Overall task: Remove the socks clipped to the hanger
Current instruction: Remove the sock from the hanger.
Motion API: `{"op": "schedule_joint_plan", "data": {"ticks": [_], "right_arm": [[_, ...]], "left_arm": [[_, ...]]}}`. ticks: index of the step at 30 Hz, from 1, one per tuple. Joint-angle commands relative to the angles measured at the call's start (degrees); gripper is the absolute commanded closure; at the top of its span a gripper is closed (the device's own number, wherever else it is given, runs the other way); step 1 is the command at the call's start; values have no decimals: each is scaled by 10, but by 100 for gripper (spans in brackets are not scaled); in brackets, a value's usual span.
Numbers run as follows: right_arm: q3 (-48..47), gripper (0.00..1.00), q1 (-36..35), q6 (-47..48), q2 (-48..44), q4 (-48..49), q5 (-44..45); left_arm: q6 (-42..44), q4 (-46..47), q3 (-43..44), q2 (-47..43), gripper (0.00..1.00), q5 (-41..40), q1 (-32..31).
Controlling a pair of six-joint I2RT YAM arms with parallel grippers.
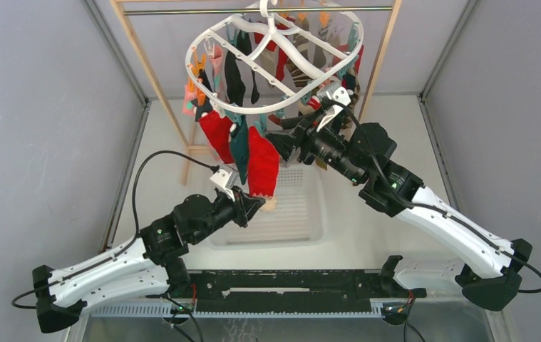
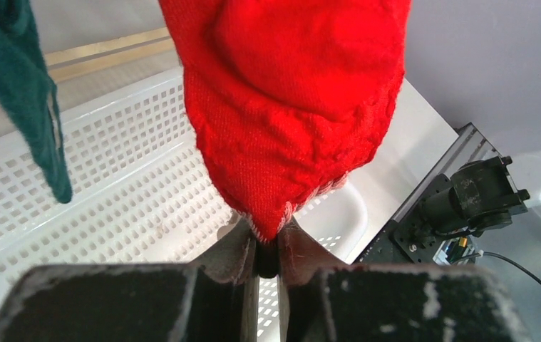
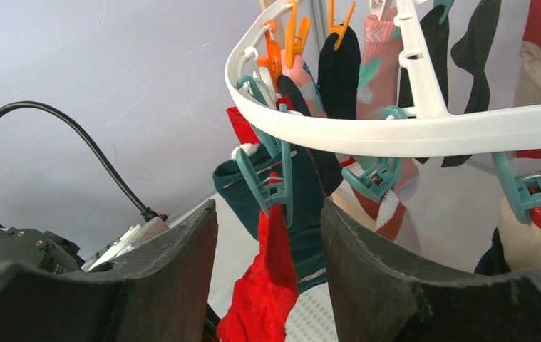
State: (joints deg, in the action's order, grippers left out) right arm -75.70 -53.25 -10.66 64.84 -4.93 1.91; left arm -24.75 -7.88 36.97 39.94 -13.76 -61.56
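The step in hand is freeing one red sock (image 1: 261, 165), which hangs from the near rim of the hanger (image 1: 264, 110) at the far middle of the scene, above the white basket (image 1: 303, 229) on the bench (image 1: 381, 239); the left pincer (image 2: 267, 251) is pinching the sock's toe; the right pincer (image 3: 269, 214) stands spread, a jaw either side of the teal clip (image 3: 276, 178) holding the cuff; next, the right likely must squeeze that clip while the left draws the sock down
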Motion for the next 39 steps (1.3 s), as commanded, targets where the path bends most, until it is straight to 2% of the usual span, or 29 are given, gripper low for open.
{"op": "schedule_joint_plan", "data": {"ticks": [1, 8, 11, 14, 29, 33, 39], "right_arm": [[-20, 39, -1, -10, 10, 33, -6], [-26, 38, 4, -17, 31, 44, -13], [-30, 31, 5, -17, 42, 44, -13], [-34, 29, 6, -16, 49, 62, -8], [-45, 29, 16, -1, 67, 81, 14], [-49, 33, 22, -2, 71, 83, 6], [-52, 45, 32, -6, 77, 84, -9]], "left_arm": [[-21, -21, 44, -15, 86, -5, 7], [-32, -51, 60, -16, 85, 16, 18], [-32, -50, 59, -14, 85, 22, 20], [-32, -47, 58, -10, 85, 25, 22], [-28, -44, 61, 2, 85, 41, 26], [-28, -44, 63, 5, 85, 42, 26], [-25, -46, 67, 9, 85, 45, 28]]}}
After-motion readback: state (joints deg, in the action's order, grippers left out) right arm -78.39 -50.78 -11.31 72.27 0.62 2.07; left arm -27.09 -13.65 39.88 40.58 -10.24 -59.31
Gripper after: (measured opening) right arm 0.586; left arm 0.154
